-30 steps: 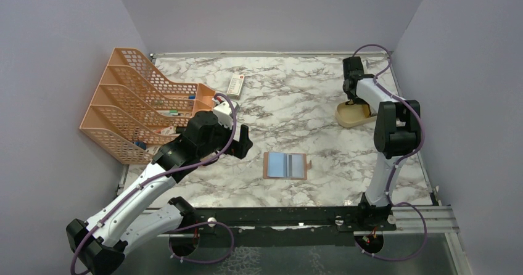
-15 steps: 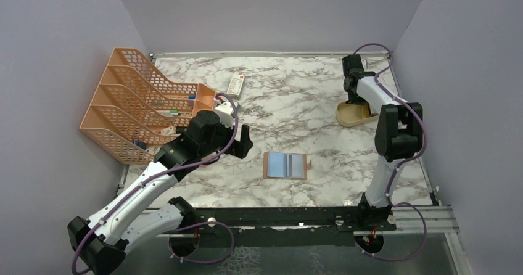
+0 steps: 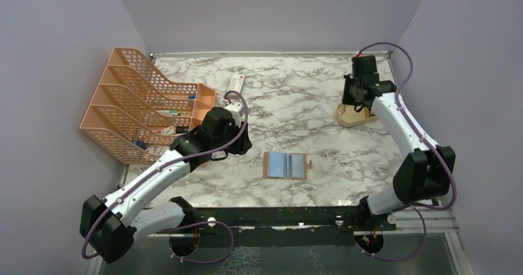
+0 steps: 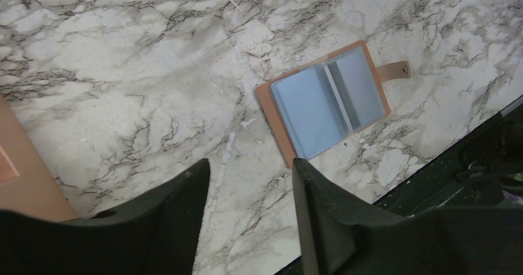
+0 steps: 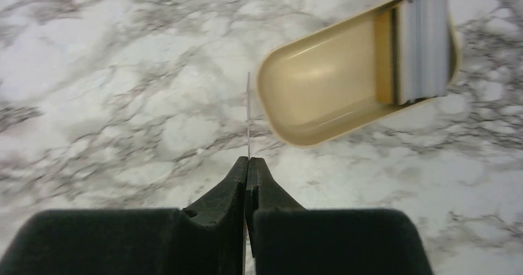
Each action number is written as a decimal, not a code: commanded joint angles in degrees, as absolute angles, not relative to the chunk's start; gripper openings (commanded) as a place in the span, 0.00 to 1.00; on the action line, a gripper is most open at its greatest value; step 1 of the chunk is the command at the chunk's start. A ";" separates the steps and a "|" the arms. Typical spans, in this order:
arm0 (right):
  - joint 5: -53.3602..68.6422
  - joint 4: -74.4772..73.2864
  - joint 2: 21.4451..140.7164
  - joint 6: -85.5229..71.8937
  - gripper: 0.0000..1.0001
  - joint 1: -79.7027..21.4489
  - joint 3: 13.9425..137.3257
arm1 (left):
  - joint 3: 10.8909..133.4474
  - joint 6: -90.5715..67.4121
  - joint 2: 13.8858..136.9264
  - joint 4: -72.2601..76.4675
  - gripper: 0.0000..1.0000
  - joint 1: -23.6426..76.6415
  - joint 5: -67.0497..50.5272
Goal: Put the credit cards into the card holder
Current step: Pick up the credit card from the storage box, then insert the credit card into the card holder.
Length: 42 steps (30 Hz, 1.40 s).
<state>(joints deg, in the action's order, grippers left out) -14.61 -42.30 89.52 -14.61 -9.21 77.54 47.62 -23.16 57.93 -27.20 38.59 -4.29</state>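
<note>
While the brown card holder (image 3: 285,165) lies open on the marble table (image 3: 296,96), the right gripper (image 5: 248,164) pinches one credit card (image 5: 248,114) edge-on beside the tan tray (image 5: 308,96), which holds the other credit cards (image 5: 422,47). The left gripper (image 4: 250,164) hangs with its fingers apart and nothing between them.

Bright, even light, soft shadows — right wrist view slightly blurred.

Top cam: fixed high behind the arm bases, looking down over the whole bench (image 3: 296,102). Left wrist cam: close, angled down past left gripper (image 4: 250,167); shares card holder (image 4: 327,102) with top. Right wrist cam: close, angled down; shares tan tray (image 5: 314,90) with top.
</note>
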 commanded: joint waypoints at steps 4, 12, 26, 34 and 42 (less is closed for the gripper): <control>13.19 -31.81 77.79 -19.94 0.01 -10.41 66.49 | 44.50 -30.30 62.59 -17.70 0.00 38.32 -13.20; 25.26 -22.05 70.76 -26.33 0.01 -15.30 53.48 | 39.28 -36.38 67.83 -6.48 0.00 38.44 -17.80; 29.42 -8.15 73.72 -37.68 0.01 -29.34 39.07 | 33.01 -41.11 76.55 8.58 0.00 38.41 -24.05; 23.93 -11.36 74.88 -35.12 0.01 -29.36 37.43 | 31.16 -43.41 81.75 13.18 0.03 38.56 -25.62; 20.13 -12.84 75.54 -35.05 0.01 -29.27 35.87 | 31.34 -43.91 83.45 14.01 0.00 38.99 -25.54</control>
<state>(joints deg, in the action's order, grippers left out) 23.75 -12.43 74.85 -35.73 -29.21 36.75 31.68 -43.13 82.32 10.85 38.63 -23.70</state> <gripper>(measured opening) 0.014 0.012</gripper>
